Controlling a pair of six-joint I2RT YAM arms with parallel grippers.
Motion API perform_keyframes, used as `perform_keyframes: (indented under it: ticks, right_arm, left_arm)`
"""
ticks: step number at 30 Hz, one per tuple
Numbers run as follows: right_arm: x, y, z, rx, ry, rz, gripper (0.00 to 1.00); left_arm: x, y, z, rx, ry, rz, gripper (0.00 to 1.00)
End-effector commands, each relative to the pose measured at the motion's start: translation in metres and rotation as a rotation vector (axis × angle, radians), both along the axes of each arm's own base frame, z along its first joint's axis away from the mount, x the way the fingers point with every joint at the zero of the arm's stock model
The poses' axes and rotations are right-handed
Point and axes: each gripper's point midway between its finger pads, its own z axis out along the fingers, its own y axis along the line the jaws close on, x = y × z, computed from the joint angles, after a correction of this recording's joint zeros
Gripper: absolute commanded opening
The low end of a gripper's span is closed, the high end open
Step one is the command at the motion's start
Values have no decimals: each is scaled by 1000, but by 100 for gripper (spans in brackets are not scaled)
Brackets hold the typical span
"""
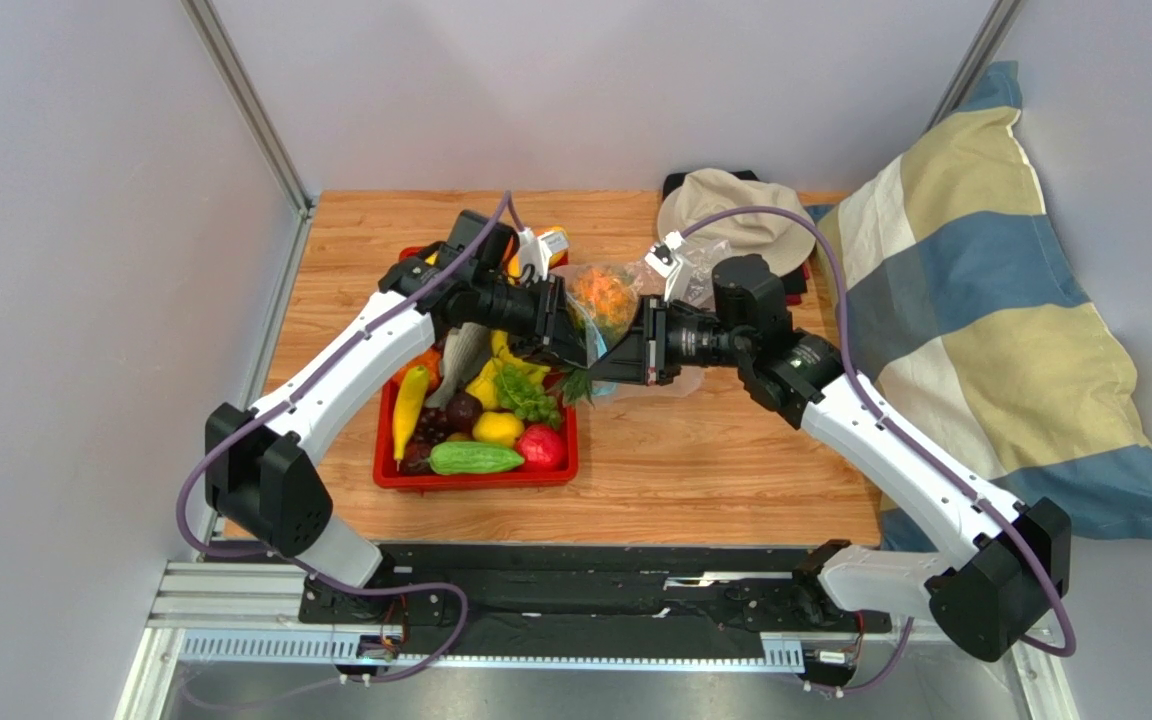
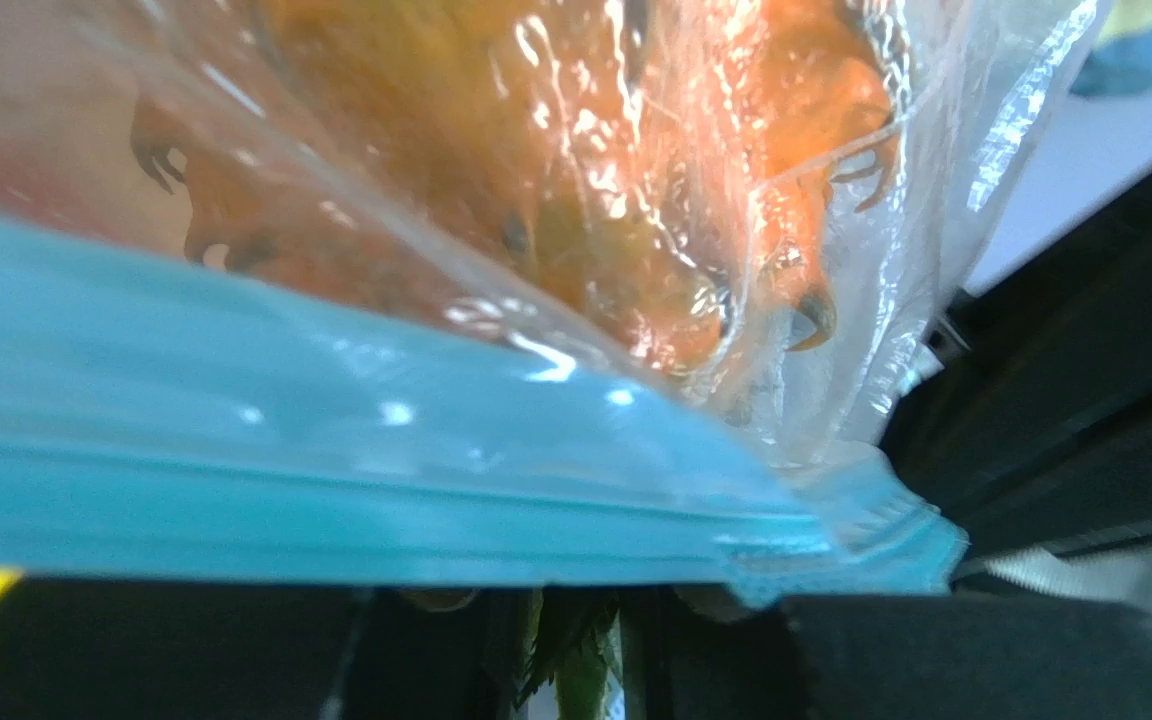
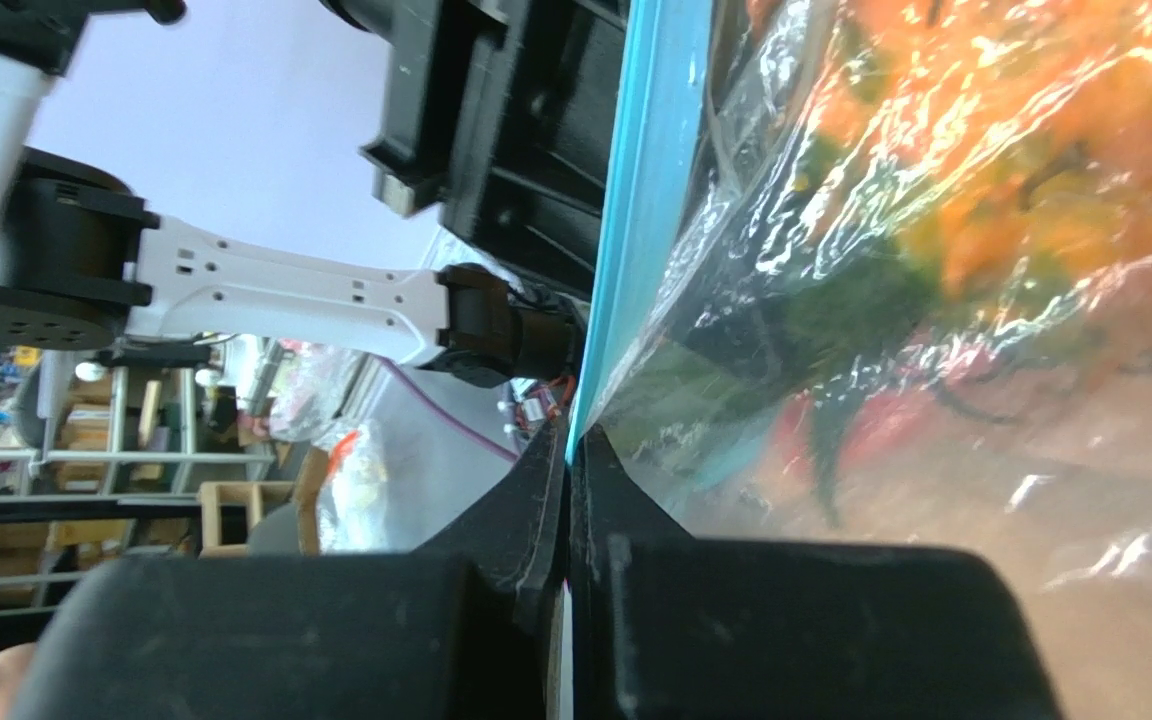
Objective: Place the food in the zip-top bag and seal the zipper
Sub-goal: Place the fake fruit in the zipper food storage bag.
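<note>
Wooden surface (image 1: 717, 465), zip-top bag (image 1: 606, 294) held up over it — right hand (image 3: 567, 503) pinched shut on zipper (image 3: 650, 225), likely to press it sealed — left hand (image 1: 576, 342) grip unclear.

The top external camera sits high behind the near edge of the wooden table (image 1: 717, 450). It looks down and forward from far enough to take in the red tray (image 1: 462, 482) left of the zip-top bag (image 1: 608, 300) and the striped pillow (image 1: 988, 330) right of it. The left wrist camera is pressed close against the bag, with the zipper (image 2: 387, 495) running across its view. The right wrist camera, equally close, faces the bag from the opposite side and sees the zipper edge-on. All three views share the bag.
</note>
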Motion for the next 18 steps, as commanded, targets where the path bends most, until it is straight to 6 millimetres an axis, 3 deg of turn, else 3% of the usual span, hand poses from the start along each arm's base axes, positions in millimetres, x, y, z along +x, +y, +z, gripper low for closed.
perform_keyframes:
  ticks: [1,6,7,8,10,12,13,14,15,17,18]
  right_arm:
    - [-16,9,37,150,25,84,0]
    - [-8,10,39,195,123,91,0]
    - [-6,7,38,204,150,85,0]
    - [0,1,34,218,170,80,0]
    - [7,-4,31,258,272,65,0]
    - [12,-13,30,335,277,91,0]
    - [14,-14,27,354,337,84,0]
    - [15,-16,31,380,303,105,0]
    - [14,-15,27,383,304,116,0]
    - [13,-15,23,381,302,145,0]
    - [13,-14,22,384,302,156,0]
  left_arm:
    - [30,9,37,42,-283,195,30]
    - [18,7,45,160,-407,131,34]
    - [21,11,38,211,-420,128,38]
    - [18,12,35,232,-415,119,55]
    - [11,19,26,278,-401,79,61]
    - [8,31,15,312,-382,84,77]
    - [1,34,23,266,-381,94,81]
    - [4,33,28,216,-401,107,82]
    - [2,40,18,217,-376,122,82]
    - [8,54,26,187,-401,183,80]
    - [7,60,19,199,-392,195,79]
